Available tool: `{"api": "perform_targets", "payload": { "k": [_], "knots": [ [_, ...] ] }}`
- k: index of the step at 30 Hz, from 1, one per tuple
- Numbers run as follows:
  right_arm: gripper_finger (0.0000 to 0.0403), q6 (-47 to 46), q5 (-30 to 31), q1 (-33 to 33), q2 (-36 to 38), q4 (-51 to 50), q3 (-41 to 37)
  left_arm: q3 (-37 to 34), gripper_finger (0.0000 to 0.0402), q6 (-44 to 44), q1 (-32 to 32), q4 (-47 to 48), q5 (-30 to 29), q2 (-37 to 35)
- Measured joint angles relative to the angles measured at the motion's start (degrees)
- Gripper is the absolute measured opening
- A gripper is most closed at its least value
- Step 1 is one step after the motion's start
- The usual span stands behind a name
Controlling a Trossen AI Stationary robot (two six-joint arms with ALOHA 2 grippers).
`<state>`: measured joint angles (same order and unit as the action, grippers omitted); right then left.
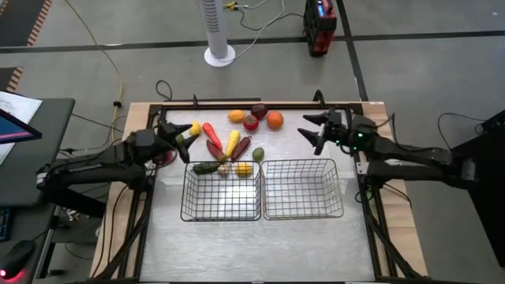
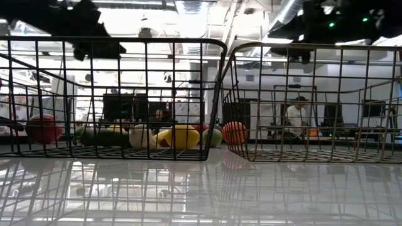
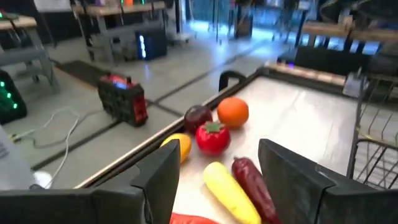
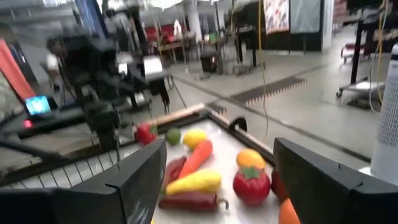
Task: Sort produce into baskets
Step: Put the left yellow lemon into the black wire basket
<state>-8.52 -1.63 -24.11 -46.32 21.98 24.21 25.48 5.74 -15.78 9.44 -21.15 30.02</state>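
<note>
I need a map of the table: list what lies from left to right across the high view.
left gripper → left basket → right basket → right gripper

Grey concrete floor (image 1: 410, 71) with a white tower fan (image 1: 218, 31), perhaps a heater
</note>
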Motion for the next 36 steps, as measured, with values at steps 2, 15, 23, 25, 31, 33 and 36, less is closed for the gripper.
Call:
{"api": "perform_targets", "payload": {
  "k": [2, 15, 23, 25, 31, 33, 36],
  "knots": [
    [0.0322, 0.0, 0.0, 0.6, -4.0, 1.9, 0.1, 4.0, 0.0205, 0.1, -0.8, 3.9, 0.0, 4.1],
    [0.0322, 5.8, -7.4, 0.1, -10.8, 0.5, 15.2, 17.7, 0.0258, 5.0, -12.3, 23.7, 2.4, 30.7],
    [0.0322, 9.3, -6.3, 2.9, -9.0, -6.0, 15.8, 20.6, 0.0331, 3.2, -22.3, 25.0, 9.4, 39.5],
    [0.0322, 10.1, -6.0, 2.6, -8.7, -6.6, 15.8, 20.6, 0.0348, 2.9, -24.2, 24.9, 10.3, 40.4],
    [0.0322, 10.5, -5.8, 1.6, -8.7, -5.2, 15.8, 20.6, 0.0374, 1.2, -28.5, 23.5, 10.4, 44.3],
    [0.0322, 10.5, -5.8, 1.5, -8.7, -5.3, 15.8, 20.6, 0.0375, 0.1, -29.6, 22.3, 10.4, 45.9],
    [0.0322, 10.5, -5.8, 1.7, -8.7, -5.2, 15.8, 20.6, 0.0376, -1.2, -31.3, 20.1, 10.8, 48.9]
  ]
}}
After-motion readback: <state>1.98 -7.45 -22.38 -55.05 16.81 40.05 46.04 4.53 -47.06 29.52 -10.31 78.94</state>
